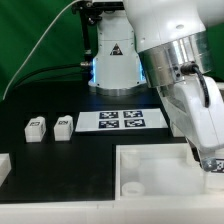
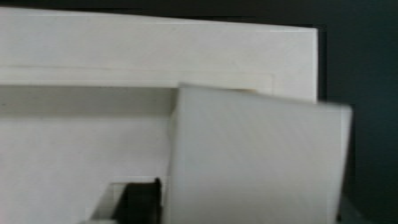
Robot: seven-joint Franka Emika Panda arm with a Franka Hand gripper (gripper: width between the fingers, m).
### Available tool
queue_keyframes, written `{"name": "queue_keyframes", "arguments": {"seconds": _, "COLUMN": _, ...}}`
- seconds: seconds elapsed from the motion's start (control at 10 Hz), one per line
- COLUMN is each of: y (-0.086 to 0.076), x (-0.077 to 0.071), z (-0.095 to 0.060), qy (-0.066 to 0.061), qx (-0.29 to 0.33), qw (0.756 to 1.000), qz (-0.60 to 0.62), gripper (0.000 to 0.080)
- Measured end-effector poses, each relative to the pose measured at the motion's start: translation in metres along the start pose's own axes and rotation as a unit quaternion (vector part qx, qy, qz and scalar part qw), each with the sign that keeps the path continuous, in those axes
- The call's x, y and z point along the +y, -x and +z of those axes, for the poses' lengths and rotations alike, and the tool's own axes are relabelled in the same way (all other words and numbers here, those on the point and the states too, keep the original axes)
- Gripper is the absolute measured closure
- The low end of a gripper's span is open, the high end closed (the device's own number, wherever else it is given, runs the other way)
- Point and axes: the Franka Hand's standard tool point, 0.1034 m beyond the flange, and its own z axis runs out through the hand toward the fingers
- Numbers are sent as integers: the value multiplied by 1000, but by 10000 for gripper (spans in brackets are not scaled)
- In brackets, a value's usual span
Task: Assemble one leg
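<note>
My gripper (image 1: pixel 207 156) hangs low at the exterior view's right, over the right part of the large white tray (image 1: pixel 150 185). A leg (image 1: pixel 213 166) shows its black-and-white tag just under the fingers, and the gripper looks shut on it. In the wrist view the same leg (image 2: pixel 260 150) fills the near field as a white block in front of the tray's wall (image 2: pixel 107 60); my fingertips are hidden there. Two more legs (image 1: pixel 37 127) (image 1: pixel 65 125) lie on the black table at the exterior view's left.
The marker board (image 1: pixel 120 121) lies mid-table behind the tray. A white part (image 1: pixel 4 166) sits at the left edge. A white tagged stand with a blue glow (image 1: pixel 113 60) stands at the back.
</note>
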Motion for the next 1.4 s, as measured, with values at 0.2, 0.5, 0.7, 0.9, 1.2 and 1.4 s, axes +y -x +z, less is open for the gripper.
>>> {"name": "queue_keyframes", "arguments": {"seconds": 0.2, "y": 0, "x": 0, "z": 0, "qy": 0, "qx": 0, "qw": 1000, "qz": -19, "gripper": 198}}
{"name": "queue_keyframes", "arguments": {"seconds": 0.5, "y": 25, "x": -9, "z": -10, "qy": 60, "qx": -28, "qw": 955, "qz": -288, "gripper": 152}}
{"name": "queue_keyframes", "arguments": {"seconds": 0.7, "y": 20, "x": -8, "z": -8, "qy": 56, "qx": -29, "qw": 928, "qz": -367, "gripper": 151}}
{"name": "queue_keyframes", "arguments": {"seconds": 0.9, "y": 20, "x": -1, "z": 0, "qy": 73, "qx": -29, "qw": 858, "qz": -508, "gripper": 151}}
{"name": "queue_keyframes", "arguments": {"seconds": 1.2, "y": 18, "x": -1, "z": 2, "qy": 77, "qx": -26, "qw": 843, "qz": -531, "gripper": 176}}
{"name": "queue_keyframes", "arguments": {"seconds": 1.4, "y": 18, "x": 0, "z": 2, "qy": 79, "qx": -24, "qw": 870, "qz": -486, "gripper": 497}}
